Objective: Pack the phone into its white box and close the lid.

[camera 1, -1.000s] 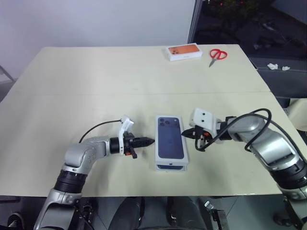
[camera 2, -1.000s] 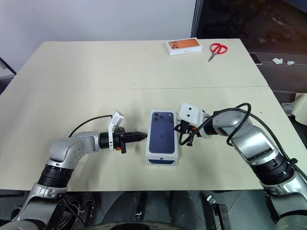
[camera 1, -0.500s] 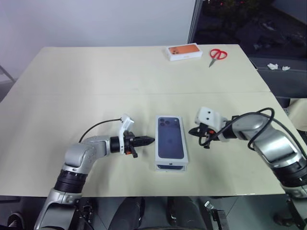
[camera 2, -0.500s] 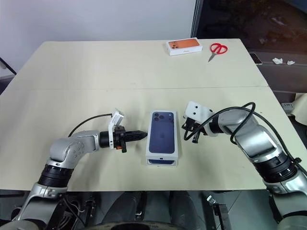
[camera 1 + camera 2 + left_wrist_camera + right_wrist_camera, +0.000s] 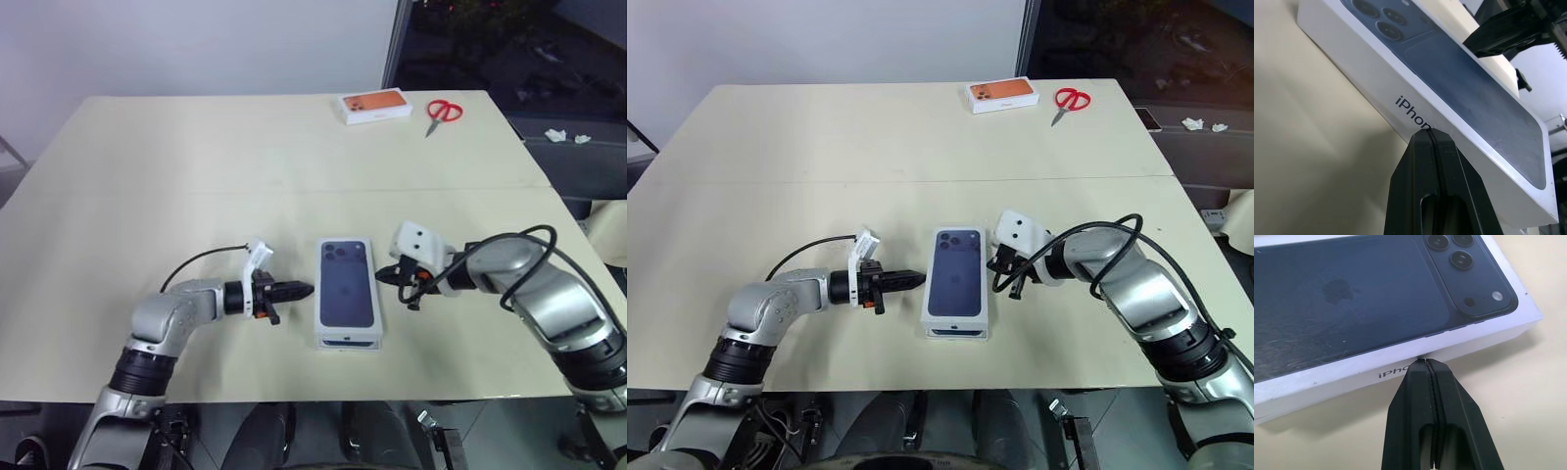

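Head view: lid (image 5: pixel 347 290) not fully on (box not yet closed), left gripper (image 5: pixel 306 290) and right gripper (image 5: pixel 383 275) pinched together alongside.

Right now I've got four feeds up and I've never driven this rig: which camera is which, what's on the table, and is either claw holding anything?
Two feeds come from the head of a two-armed humanoid and look down over its arms. The other two are wrist cameras, each looking along that arm's pair of black fingers.

On the beige table lies a white cardboard box, not yet fully closed, its lid printed with a dark-blue phone picture. At the far edge are an orange-topped white box and red-handled scissors.

The left gripper and right gripper are both shut and hold nothing. Each points its tip at one long side of the lid. In the wrist views both tips sit right at the box's side walls; I cannot tell whether they touch.
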